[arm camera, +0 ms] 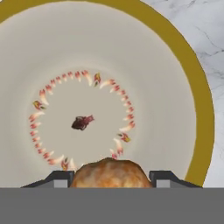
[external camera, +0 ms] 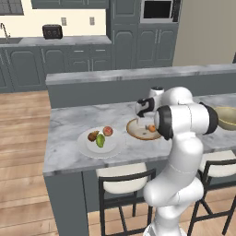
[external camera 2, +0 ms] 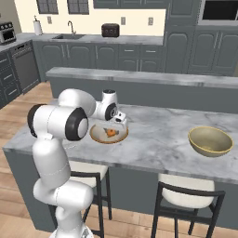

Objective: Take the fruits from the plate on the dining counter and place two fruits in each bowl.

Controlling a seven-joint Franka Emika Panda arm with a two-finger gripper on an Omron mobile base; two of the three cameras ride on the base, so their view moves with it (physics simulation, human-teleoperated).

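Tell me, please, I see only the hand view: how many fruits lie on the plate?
Observer: Three lie on the wide white plate: a brown pear-shaped fruit, a green oval fruit and a reddish-pink round fruit.
Operator: Is the other bowl filled?
Observer: No, the second tan bowl on the marbled dining counter looks empty.
Operator: Where is the plate?
Observer: Left of the tan bowl under the hand, which holds the small orange round fruit.
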